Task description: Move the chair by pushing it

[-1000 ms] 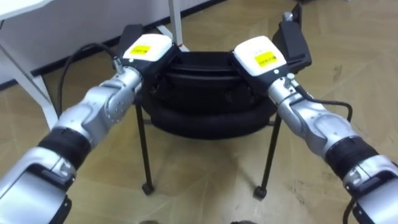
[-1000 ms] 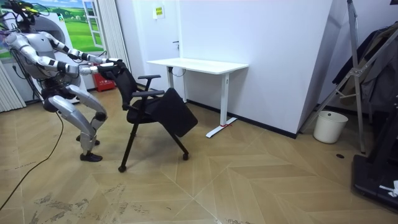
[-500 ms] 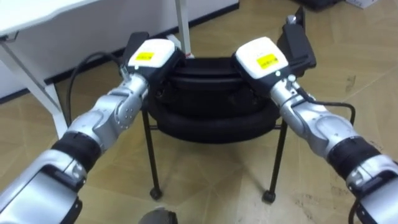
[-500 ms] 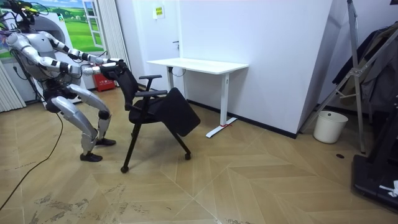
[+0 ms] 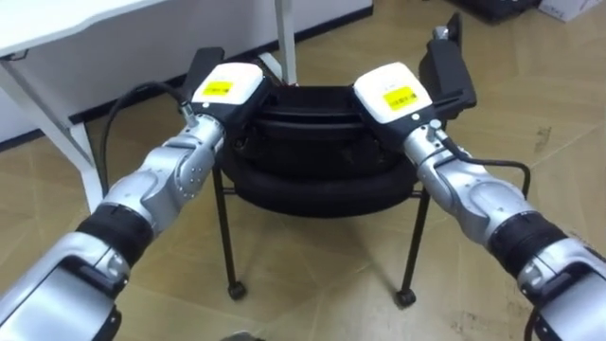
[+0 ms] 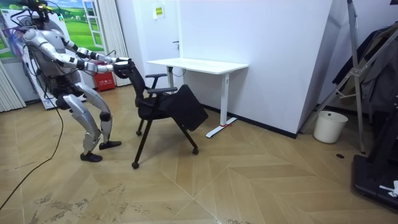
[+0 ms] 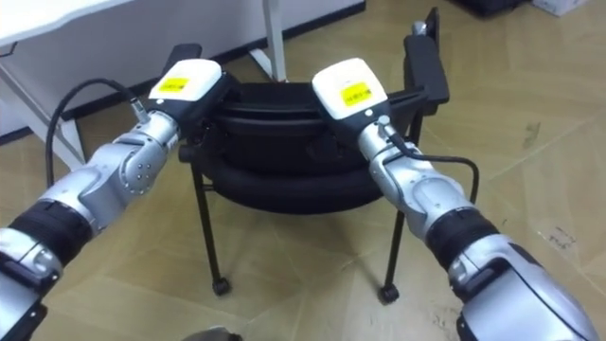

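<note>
L hand (image 5: 225, 87), R hand (image 5: 393, 92) on chair (image 5: 312, 180)

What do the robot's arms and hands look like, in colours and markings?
Both forearms are silver-grey, with black bands toward the elbows. The left hand and the right hand each have a white, boxy back bearing a yellow label. A black cable loops out beside each wrist.

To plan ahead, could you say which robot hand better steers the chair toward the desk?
Likely the right robot hand: like the left robot hand it rests on the chair back, but the desk stands ahead-left.
</note>
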Motion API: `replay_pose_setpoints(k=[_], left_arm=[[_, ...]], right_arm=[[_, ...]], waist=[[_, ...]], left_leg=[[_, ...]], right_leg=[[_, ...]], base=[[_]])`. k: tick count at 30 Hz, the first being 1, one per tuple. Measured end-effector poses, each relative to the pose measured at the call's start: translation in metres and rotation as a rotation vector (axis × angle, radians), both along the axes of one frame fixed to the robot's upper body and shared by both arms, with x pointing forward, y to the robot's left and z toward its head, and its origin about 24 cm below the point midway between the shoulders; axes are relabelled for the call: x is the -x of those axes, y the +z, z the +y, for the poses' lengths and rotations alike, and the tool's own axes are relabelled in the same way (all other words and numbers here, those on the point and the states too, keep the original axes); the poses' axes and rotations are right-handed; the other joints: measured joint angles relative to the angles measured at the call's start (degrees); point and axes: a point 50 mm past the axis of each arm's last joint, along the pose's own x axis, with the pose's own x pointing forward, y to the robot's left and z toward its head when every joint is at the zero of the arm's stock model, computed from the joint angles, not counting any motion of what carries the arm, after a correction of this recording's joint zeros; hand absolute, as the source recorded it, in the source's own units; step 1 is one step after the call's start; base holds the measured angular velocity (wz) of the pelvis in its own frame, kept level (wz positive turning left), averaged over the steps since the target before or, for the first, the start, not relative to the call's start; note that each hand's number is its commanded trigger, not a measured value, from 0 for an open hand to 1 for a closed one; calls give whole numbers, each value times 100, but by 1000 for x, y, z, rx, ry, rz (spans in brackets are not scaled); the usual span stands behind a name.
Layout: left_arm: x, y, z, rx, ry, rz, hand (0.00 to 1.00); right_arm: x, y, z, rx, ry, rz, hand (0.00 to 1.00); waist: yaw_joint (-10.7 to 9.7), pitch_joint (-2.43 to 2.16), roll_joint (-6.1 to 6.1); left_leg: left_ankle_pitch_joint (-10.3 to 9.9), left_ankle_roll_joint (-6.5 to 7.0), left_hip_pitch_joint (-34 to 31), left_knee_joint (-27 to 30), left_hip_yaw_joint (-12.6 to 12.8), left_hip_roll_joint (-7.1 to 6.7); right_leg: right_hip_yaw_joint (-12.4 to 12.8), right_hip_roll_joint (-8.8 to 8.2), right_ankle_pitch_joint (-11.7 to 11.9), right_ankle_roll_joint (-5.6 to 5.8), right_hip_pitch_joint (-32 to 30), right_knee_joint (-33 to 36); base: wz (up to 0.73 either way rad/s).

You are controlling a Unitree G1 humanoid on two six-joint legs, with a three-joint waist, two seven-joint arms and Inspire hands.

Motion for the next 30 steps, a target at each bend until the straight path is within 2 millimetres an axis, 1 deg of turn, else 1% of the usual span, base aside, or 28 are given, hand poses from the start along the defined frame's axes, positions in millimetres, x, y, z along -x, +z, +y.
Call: replay_pose_setpoints(k=[1, 2, 3, 4, 5, 6, 7, 8, 9, 10, 11, 12, 13, 14, 15, 16, 17, 18, 19, 20, 23, 24, 25, 27, 28, 29, 30], left_arm=[[0, 1, 2, -6, 3, -4, 100], [-1, 3, 3, -6, 10, -9, 100], [-1, 3, 3, -6, 14, -11, 100], [-1, 5, 4, -9, 16, -16, 100], [-1, 5, 5, -11, 17, -18, 100], [-1, 5, 6, -14, 18, -19, 100], [-2, 6, 7, -19, 20, -22, 100], [-2, 7, 8, -25, 24, -26, 100], [-3, 8, 9, -25, 29, -30, 100], [-3, 9, 10, -27, 33, -35, 100], [-4, 10, 9, -24, 35, -37, 100], [-4, 11, 8, -22, 36, -39, 100], [-5, 13, 13, -16, 53, -48, 100], [-7, 17, 19, -3, 78, -61, 100], [-8, 19, 21, 3, 89, -68, 100], [-11, 23, 21, 9, 107, -85, 100], [-12, 24, 19, 6, 113, -89, 100], [-12, 24, 19, 3, 110, -89, 100], [-12, 23, 18, -8, 103, -85, 100], [-11, 22, 18, -13, 101, -83, 100], [-11, 22, 18, -21, 94, -84, 100], [-11, 23, 18, -25, 94, -85, 100], [-11, 23, 19, -30, 94, -85, 100], [-11, 23, 20, -33, 95, -84, 100], [-11, 22, 21, -33, 97, -82, 100], [-11, 23, 21, -32, 97, -84, 100], [-11, 23, 21, -33, 97, -84, 100]], right_arm=[[0, 0, 4, -5, -1, -1, 100], [-1, 1, 5, -11, -2, -2, 100], [-1, 1, 6, -16, -3, -1, 100], [-1, 2, 7, -22, -2, -1, 100], [-2, 3, 9, -26, -1, -1, 100], [-3, 3, 10, -27, -1, 2, 100], [-4, 2, 12, -28, -3, 5, 100], [-5, 3, 14, -30, -2, 2, 100], [-6, 4, 15, -30, -1, 0, 100], [-7, 6, 17, -30, -3, -8, 100], [-8, 7, 18, -28, -3, -16, 100], [-9, 8, 17, -23, -5, -21, 100], [-12, 13, 20, -10, 0, -36, 100], [-18, 22, 28, 12, 20, -60, 100], [-20, 27, 34, 13, 29, -69, 100], [-23, 34, 35, 17, 30, -84, 100], [-26, 35, 35, 17, 23, -79, 100], [-26, 34, 34, 17, 23, -71, 100], [-26, 31, 33, 14, 22, -55, 100], [-25, 29, 32, 11, 24, -50, 100], [-24, 28, 33, 3, 22, -50, 100], [-24, 28, 32, 4, 18, -50, 100], [-24, 27, 33, 2, 16, -47, 100], [-24, 27, 35, -1, 16, -47, 100], [-24, 27, 36, -1, 17, -46, 100], [-24, 27, 36, -3, 17, -49, 100], [-24, 27, 36, -4, 16, -49, 100]], waist=[[71, 2, -41], [136, 8, -70], [173, 1, -93], [239, 4, -94], [336, 12, -89], [369, 17, -73], [424, 28, -43], [512, 34, -21], [542, 40, -7], [593, 44, 8], [615, 73, 112], [644, 128, 239], [825, 150, 285], [980, 149, 224], [980, 159, 167], [883, 119, 255], [843, 134, 243], [858, 157, 207], [948, 183, 154], [972, 180, 138], [979, 182, 113], [977, 176, 127], [981, 180, 119], [979, 177, 126], [999, 180, 119], [977, 174, 142], [969, 174, 149]], left_leg=[[-40, -16, 36, 62, -64, -66], [-156, -28, 54, 195, -95, -79], [-233, -50, 60, 264, -114, -87], [-391, -96, 55, 439, -210, -86], [-525, -123, 54, 588, -309, -80], [-585, -164, 58, 638, -376, -81], [-664, -185, 56, 725, -501, -80], [-689, -211, 50, 775, -600, -82], [-700, -231, 50, 790, -668, -85], [-706, -251, 56, 773, -812, -122], [-708, -306, 98, 772, -1201, -153], [-719, -359, 124, 766, -1471, -134], [-694, -449, 114, 742, -1733, -185], [-701, -565, -36, 776, -1972, -349], [-753, -658, -136, 822, -2039, -397], [-818, -759, -254, 846, -2134, -427], [-782, -787, -263, 764, -2138, -360], [-734, -822, -218, 691, -2137, -338], [-629, -858, -138, 534, -2141, -319], [-519, -864, -122, 402, -2142, -307], [-323, -885, -166, 245, -2147, -263], [-300, -884, -174, 248, -2151, -256], [-277, -885, -183, 251, -2158, -255], [-232, -874, -194, 227, -2154, -265], [-186, -862, -217, 184, -2134, -277], [-127, -839, -253, 176, -2086, -266], [-99, -834, -270, 172, -2078, -260]], right_leg=[[-32, -120, 108, 78, -16, 252], [-47, -215, 223, 7, -57, 554], [-60, -264, 267, -63, -78, 699], [-98, -298, 333, -150, -89, 938], [-147, -307, 372, -221, -63, 1083], [-218, -315, 381, -238, -25, 1125], [-376, -312, 405, -284, 67, 1142], [-431, -277, 424, -319, 107, 1142], [-425, -234, 454, -350, 117, 1142], [-432, -187, 564, -336, 107, 1214], [-321, -116, 959, -147, -60, 1493], [-134, -58, 999, -63, -282, 1667], [377, -10, 614, -9, -734, 1435], [781, -187, 513, -79, -1060, 695], [749, -314, 511, -377, -1140, 571], [311, -426, 471, -483, -1103, 607], [-85, -534, 485, -511, -979, 590], [-207, -560, 485, -516, -899, 552], [-309, -543, 465, -555, -770, 397], [-417, -520, 442, -625, -675, 224], [-621, -488, 475, -600, -567, 38], [-675, -487, 475, -600, -533, 20], [-723, -487, 464, -588, -501, 14], [-746, -507, 461, -587, -499, 14], [-801, -550, 462, -586, -496, 14], [-888, -582, 463, -584, -472, 5], [-927, -586, 464, -580, -456, -8]], base=[[0], [7], [14], [9], [8], [11], [14], [15], [19], [30], [32], [-5], [-40], [-32], [37], [91], [86], [53], [32], [32], [40], [35], [25], [18], [27], [33], [34]])
